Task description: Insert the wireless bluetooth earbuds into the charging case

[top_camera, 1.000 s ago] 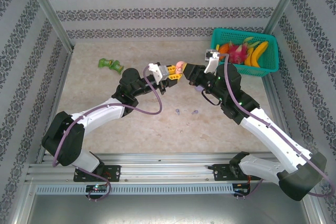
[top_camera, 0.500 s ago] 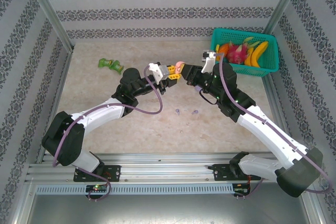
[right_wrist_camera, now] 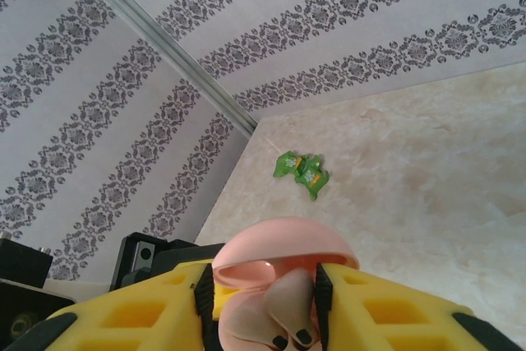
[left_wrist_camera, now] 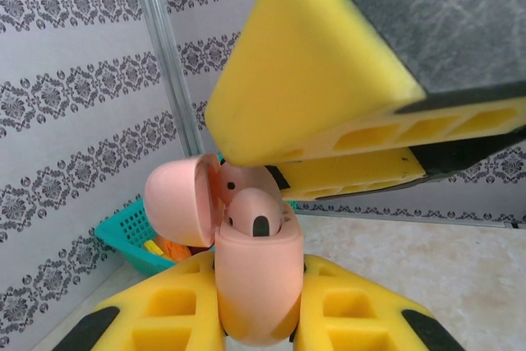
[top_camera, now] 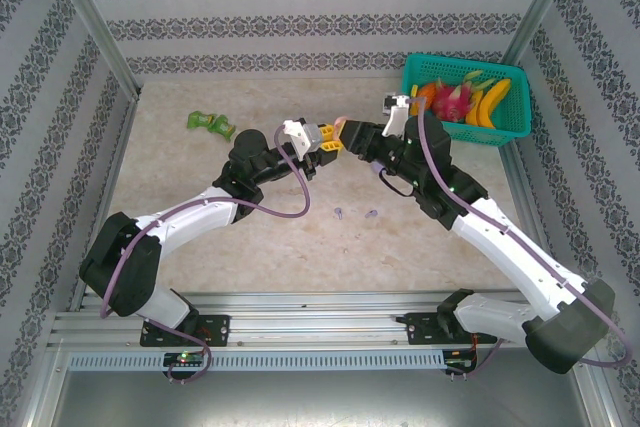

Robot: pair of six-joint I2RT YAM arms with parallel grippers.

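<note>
Counts: two green crinkled packets [top_camera: 210, 124], one pale pink rounded plastic charging case [left_wrist_camera: 256, 277], two pale pink earbuds [left_wrist_camera: 253, 211], two tiny lilac earbuds [top_camera: 340, 213] [top_camera: 372, 214], one teal plastic mesh basket [top_camera: 500, 134] of fruit, two claws.
Packets: well to the left of the case, lying together on the beige marbled desk [top_camera: 300, 257].
Left claw [top_camera: 335, 137]: clenched on the lower body of the case, one yellow finger on each side, holding it above the desk.
Case: upright in the left wrist view, its hinged lid [left_wrist_camera: 177, 203] swung open to the left.
Pink earbuds: seated in the mouth of the case, rounded heads up, with dark oval spots showing.
Lilac earbuds: on the desk nearer the arm bases than the case, side by side but apart.
Right claw [top_camera: 355, 134]: right at the case, yellow fingers flanking its open top; it is letting go.
Basket: right of the case, in the far right corner against the wall.
Open room: bare desk left of the case and toward the arm bases; patterned walls close three sides.
</note>
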